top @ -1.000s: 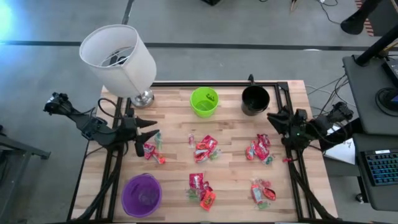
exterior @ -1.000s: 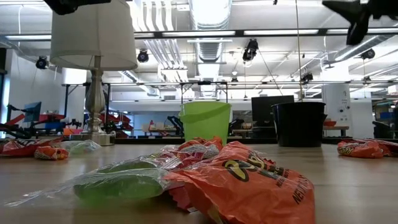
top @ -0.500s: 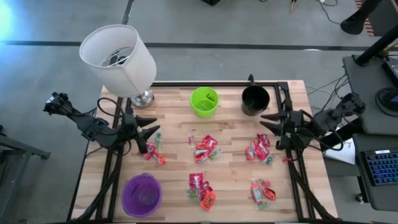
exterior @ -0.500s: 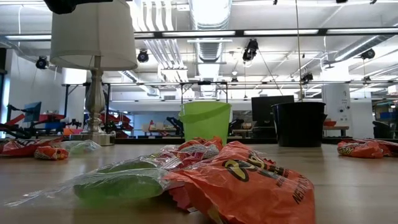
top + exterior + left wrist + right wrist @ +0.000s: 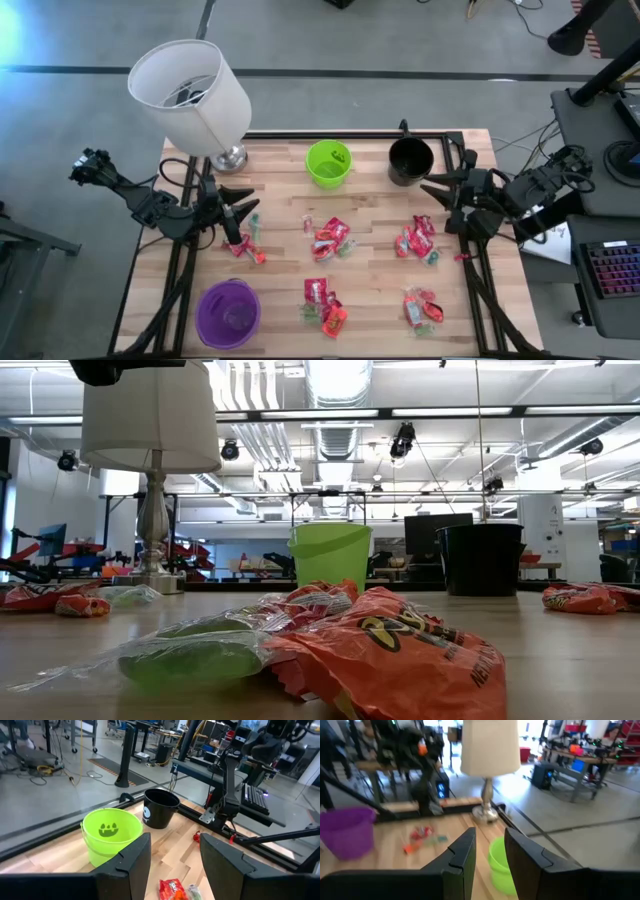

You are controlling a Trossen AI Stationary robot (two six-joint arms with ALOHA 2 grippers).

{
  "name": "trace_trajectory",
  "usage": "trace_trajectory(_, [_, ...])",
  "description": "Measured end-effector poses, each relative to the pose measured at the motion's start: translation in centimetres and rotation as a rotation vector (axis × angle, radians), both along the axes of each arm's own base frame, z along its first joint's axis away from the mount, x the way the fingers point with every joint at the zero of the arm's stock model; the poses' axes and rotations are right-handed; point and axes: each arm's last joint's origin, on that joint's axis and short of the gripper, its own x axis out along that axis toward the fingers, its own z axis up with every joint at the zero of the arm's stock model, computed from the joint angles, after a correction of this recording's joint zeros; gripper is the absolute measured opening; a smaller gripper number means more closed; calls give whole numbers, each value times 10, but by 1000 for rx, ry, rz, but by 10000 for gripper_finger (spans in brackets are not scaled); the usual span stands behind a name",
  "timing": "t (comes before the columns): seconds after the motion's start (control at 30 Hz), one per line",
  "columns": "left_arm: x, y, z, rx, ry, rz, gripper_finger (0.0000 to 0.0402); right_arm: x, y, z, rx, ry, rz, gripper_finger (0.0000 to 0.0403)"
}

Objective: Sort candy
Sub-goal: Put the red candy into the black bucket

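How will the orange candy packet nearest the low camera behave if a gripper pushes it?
The orange candy packet looks crinkled and puffy, so it will probably flex and crumple, not slide stiffly. It overlaps a clear wrapper with green candy, so that would likely drag along. It seems light and flat, unlikely to roll.

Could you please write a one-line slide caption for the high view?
Five candy piles on a wooden table with three cups and a lamp; the left gripper and right gripper hang open at opposite edges.
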Motion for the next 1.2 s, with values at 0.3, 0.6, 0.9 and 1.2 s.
trace_trajectory(0.3, [1,-1,3,-49,-47,3,152,17,7,-2,43,135,-19,125])
trace_trajectory(0.6, [1,-1,3,-48,-39,-25,152,26,12,-2,102,200,-85,171])
trace_trajectory(0.9, [2,-4,2,-7,8,-142,152,20,7,-25,350,298,-349,173])
trace_trajectory(1.2, [2,-5,2,53,42,-194,152,17,10,-59,497,549,-512,173])
